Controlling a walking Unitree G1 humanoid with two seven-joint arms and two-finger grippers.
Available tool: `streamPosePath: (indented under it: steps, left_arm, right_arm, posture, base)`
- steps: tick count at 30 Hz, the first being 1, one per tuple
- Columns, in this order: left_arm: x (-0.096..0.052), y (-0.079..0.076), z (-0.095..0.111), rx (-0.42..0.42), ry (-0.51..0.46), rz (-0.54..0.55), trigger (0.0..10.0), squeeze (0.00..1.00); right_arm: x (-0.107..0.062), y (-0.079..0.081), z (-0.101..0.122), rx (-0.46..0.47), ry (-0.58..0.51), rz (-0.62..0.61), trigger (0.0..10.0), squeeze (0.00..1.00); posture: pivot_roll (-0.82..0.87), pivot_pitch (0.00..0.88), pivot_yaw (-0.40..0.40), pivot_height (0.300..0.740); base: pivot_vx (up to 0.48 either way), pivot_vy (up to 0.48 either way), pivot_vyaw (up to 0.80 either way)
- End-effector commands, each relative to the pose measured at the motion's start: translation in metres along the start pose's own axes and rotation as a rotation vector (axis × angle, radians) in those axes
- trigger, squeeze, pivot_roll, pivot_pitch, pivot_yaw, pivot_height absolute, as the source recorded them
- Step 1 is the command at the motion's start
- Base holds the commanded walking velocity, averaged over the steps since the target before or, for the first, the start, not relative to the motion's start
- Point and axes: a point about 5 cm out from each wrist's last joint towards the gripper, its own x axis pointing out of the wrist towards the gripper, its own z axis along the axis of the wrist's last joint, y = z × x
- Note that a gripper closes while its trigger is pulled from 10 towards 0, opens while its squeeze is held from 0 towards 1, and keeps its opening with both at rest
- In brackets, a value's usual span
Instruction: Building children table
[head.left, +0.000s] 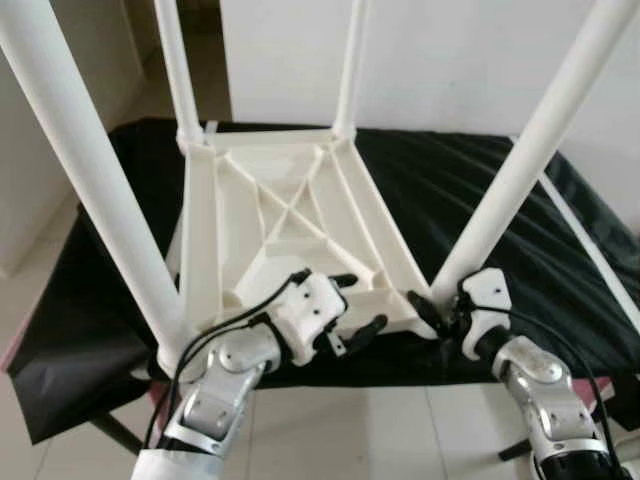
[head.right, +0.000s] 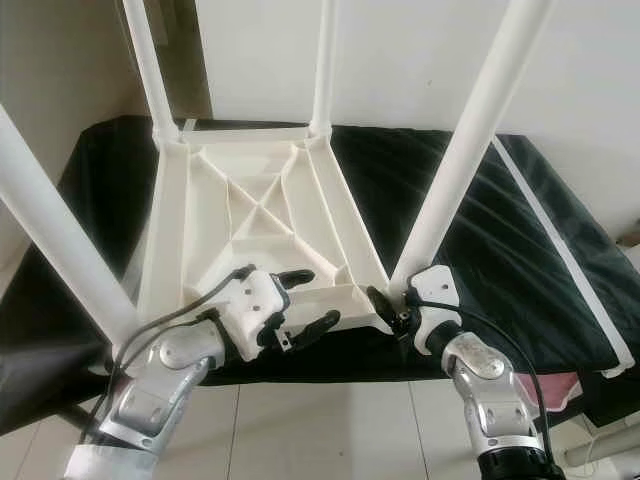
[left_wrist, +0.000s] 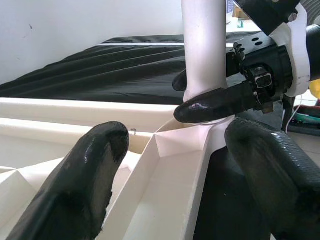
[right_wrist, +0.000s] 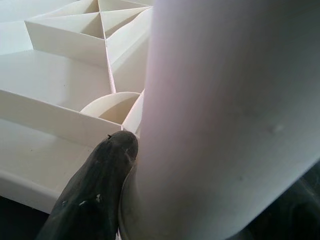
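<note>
A white plastic children's table (head.left: 290, 230) is shown inverted on a bench draped in a black cloth (head.left: 480, 200), its ribbed underside facing up and its near edge at the bench's near edge. Four white legs are counted, one standing at each corner: near-left leg (head.left: 90, 190), near-right leg (head.left: 530, 150), far-left leg (head.left: 175, 65) and far-right leg (head.left: 352, 65).

In the head views, the left gripper (head.left: 355, 305) is seen at the table's near edge, fingers spread moderately, one above the rim and one below it. The right gripper (head.left: 435, 315) is placed at the base of the near-right leg, at the table's near-right corner.

The left wrist view adds what the head views lack: the left fingers (left_wrist: 80, 185) are parted on either side of a rib of the frame, and beyond them a right finger (left_wrist: 220, 105) is seen lying against the leg just above its socket.

In the right wrist view, one dark fingertip (right_wrist: 95, 190) is pressed to the leg's side; the leg is thus clasped between the right fingers.
</note>
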Motion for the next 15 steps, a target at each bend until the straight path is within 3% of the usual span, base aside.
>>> streamPosePath:
  steps: [1, 15]
  left_arm:
    - [0.001, 0.0, 0.001, 0.01, -0.007, 0.04, 10.0, 0.0]
    - [0.001, -0.002, 0.001, 0.006, -0.009, 0.032, 10.0, 0.0]
  right_arm:
    - [-0.003, 0.002, -0.006, 0.036, 0.015, -0.018, 10.0, 0.0]
    - [-0.007, 0.019, -0.007, 0.149, -0.039, -0.302, 10.0, 0.0]
  posture:
    - [-0.02, 0.0, -0.052, 0.74]
    - [-0.02, 0.002, -0.055, 0.74]
  base:
    - [0.0, 0.0, 0.0]
    - [0.0, 0.0, 0.0]
